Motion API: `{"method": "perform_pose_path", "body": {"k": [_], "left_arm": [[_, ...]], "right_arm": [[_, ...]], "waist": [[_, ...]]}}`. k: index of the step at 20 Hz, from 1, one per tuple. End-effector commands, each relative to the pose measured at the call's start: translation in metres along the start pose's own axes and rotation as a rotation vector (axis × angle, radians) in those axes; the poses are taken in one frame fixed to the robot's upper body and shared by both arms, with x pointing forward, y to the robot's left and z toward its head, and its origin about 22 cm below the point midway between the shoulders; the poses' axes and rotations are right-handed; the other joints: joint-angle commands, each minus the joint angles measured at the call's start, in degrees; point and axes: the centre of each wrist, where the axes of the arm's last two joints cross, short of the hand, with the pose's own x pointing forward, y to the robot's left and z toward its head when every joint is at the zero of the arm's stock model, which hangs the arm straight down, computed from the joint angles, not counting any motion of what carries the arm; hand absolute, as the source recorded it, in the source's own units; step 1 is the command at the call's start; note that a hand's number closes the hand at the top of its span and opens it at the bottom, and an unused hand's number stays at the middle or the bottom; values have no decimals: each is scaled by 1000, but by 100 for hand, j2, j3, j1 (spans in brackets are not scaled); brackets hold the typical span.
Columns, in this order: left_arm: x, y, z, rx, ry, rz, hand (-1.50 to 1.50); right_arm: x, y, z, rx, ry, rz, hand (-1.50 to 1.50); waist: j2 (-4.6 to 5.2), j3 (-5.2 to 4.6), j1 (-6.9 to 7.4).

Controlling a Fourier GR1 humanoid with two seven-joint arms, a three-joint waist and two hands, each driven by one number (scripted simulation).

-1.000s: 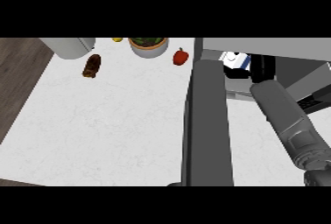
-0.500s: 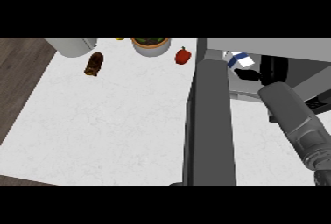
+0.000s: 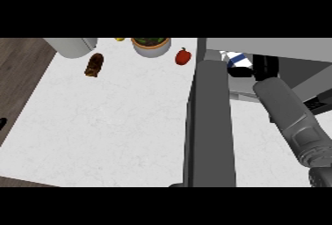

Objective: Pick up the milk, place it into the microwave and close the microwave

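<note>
The milk, a white carton with a blue stripe, stands inside the microwave at the upper right. The microwave's grey door is swung open and runs down the middle of the view. My right forearm reaches up into the opening. My black right hand sits against the carton's right side, and the dark interior hides how it meets the carton. My left hand just shows at the far left edge.
On the white counter at the back stand a grey container, a brown object, a bowl of greens and a red pepper. Wooden floor lies beyond the counter's left edge.
The right forearm has shifted slightly sideways by the microwave opening. The milk has stayed at about the same spot inside, edging a little left.
</note>
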Motion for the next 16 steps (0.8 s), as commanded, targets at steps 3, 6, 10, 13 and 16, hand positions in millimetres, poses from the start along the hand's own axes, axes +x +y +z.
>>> {"method": "perform_pose_path", "body": {"k": [3,6,10,13,16], "left_arm": [[-12,-12,-1,-79,19,42,-150],[-13,-9,-4,-117,8,49,-150],[-14,-26,-21,-153,-26,62,-150],[-14,-29,-15,-170,-6,88,-150],[-21,-40,-18,-194,-11,93,-150]], "right_arm": [[4,8,5,54,5,-175,-150],[2,11,11,65,-3,-266,-150],[7,24,22,82,18,-422,-150],[-18,16,35,99,30,-519,-150],[-5,38,50,105,63,-586,-150]], "waist": [[-70,-3,-109],[-111,-8,-198],[-131,-4,-290],[-181,-6,-335],[-245,-20,-446]]}}
